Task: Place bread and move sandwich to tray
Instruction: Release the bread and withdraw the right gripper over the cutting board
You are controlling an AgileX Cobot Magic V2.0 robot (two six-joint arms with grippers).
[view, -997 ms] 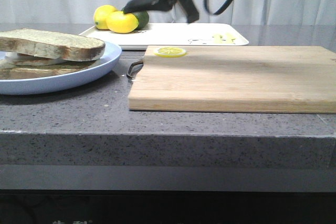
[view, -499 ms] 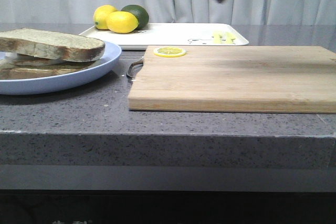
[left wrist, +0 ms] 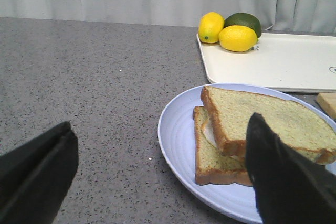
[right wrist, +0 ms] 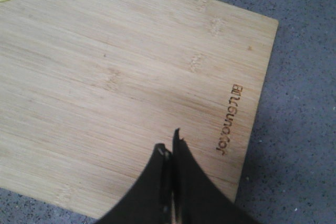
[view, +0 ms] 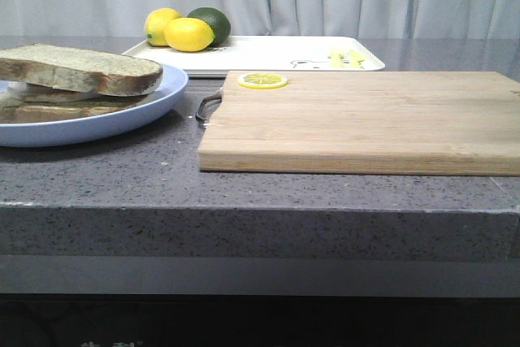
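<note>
The sandwich on its pale-blue plate sits at the lower right of the left wrist view, just ahead of the left gripper with jaws spread wide, while the right gripper, jaws pressed together and empty, hangs over the cutting board.

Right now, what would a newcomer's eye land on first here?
Probably the sandwich on its pale-blue plate, at the table's left, framed by the open left gripper. Next, the wooden cutting board beside it, bare but for a lemon slice, and the lemons and lime on the white tray behind.
</note>
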